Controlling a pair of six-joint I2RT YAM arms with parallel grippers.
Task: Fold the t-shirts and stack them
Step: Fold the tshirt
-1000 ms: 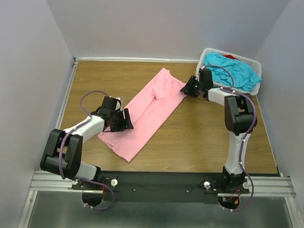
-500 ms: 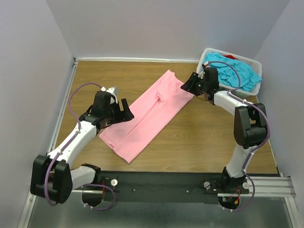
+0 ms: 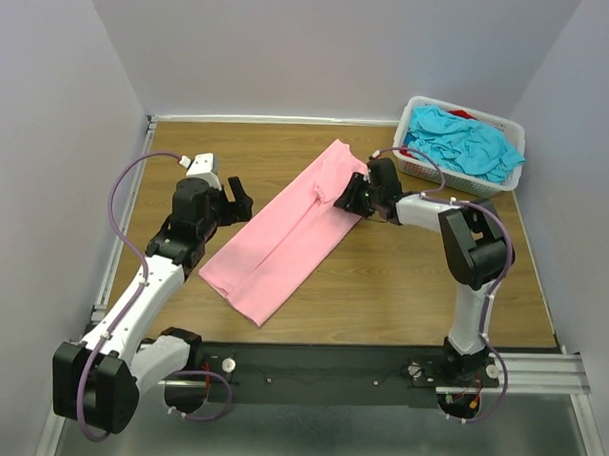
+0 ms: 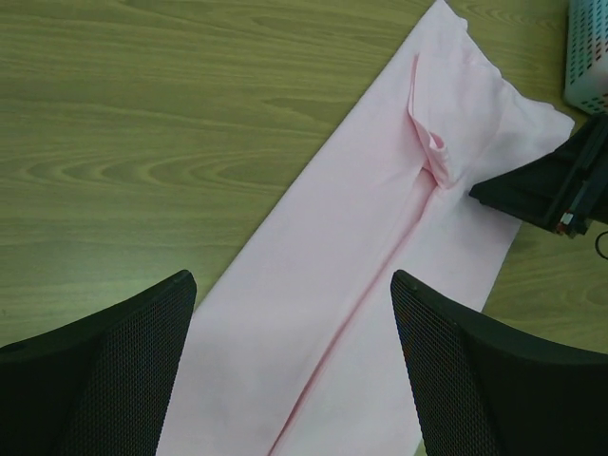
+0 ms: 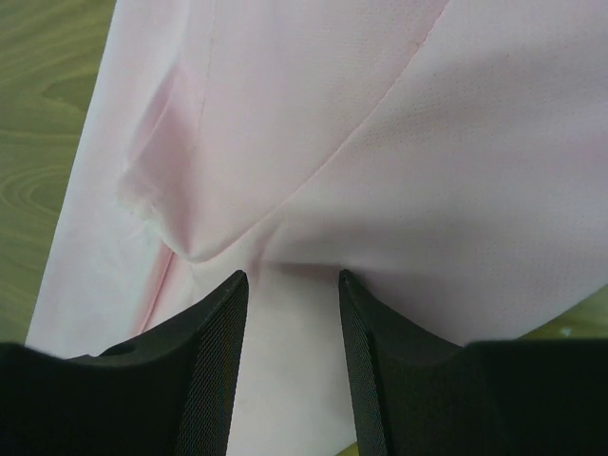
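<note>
While my left gripper (image 4: 294,285) hangs wide over the pink t-shirt (image 4: 380,218) | my right gripper (image 5: 293,280): narrowly parted, low over it.

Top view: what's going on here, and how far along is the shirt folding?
The pink t-shirt lies on the table, folded lengthwise into a long strip. The left gripper hangs open by its near-left side, holding nothing. The right gripper sits low over the far end, fingers apart. Turquoise shirts sit in the white basket.

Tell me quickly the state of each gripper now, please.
Left gripper: open wide, empty, near the pink shirt.
Right gripper: partly open, tips at the pink shirt, no grip seen.
</note>
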